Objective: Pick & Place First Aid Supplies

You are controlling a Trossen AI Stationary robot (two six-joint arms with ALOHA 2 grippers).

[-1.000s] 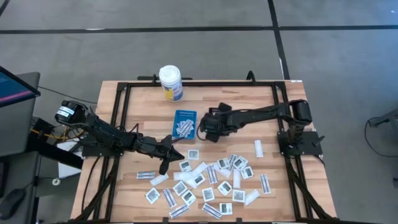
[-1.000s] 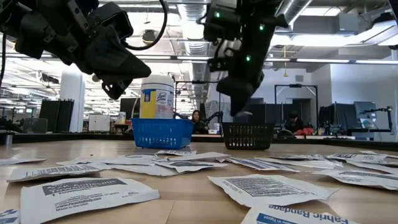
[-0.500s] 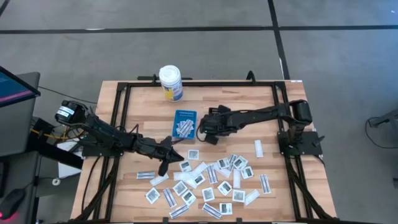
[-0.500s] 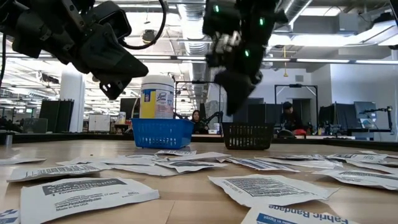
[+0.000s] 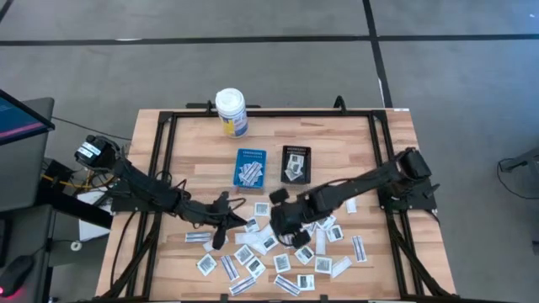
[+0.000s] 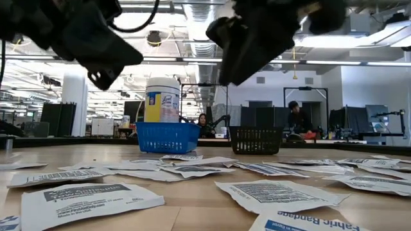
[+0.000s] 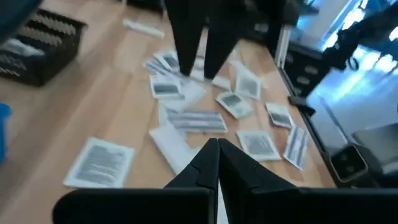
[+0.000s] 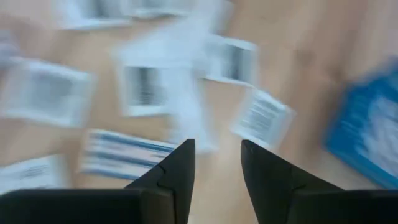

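Many small flat white packets, the first aid supplies (image 5: 278,248), lie scattered flat on the near half of the wooden table (image 5: 194,151); they also show in the low view (image 6: 282,192). My left gripper (image 5: 219,236) (image 7: 217,146) hovers shut over the left edge of the scatter, holding nothing. My right gripper (image 5: 286,229) (image 8: 217,152) hangs open above the middle of the scatter, pointing steeply down, nothing between its fingers. Packets (image 8: 149,87) lie below it. A few packets lie in the blue tray (image 5: 250,168) and in the black tray (image 5: 295,164).
A white bottle with a yellow label (image 5: 231,112) stands at the far edge, behind the blue tray. A black metal frame (image 5: 164,135) runs around the table. The two grippers hang close together over the packets. Bare wood lies between the trays and the far edge.
My right gripper has swung away from above the black tray toward the table's near edge and now hangs over the packets, rolled and tipped steeply down. The black tray with its packets is uncovered. My left gripper has shifted a little toward the near edge.
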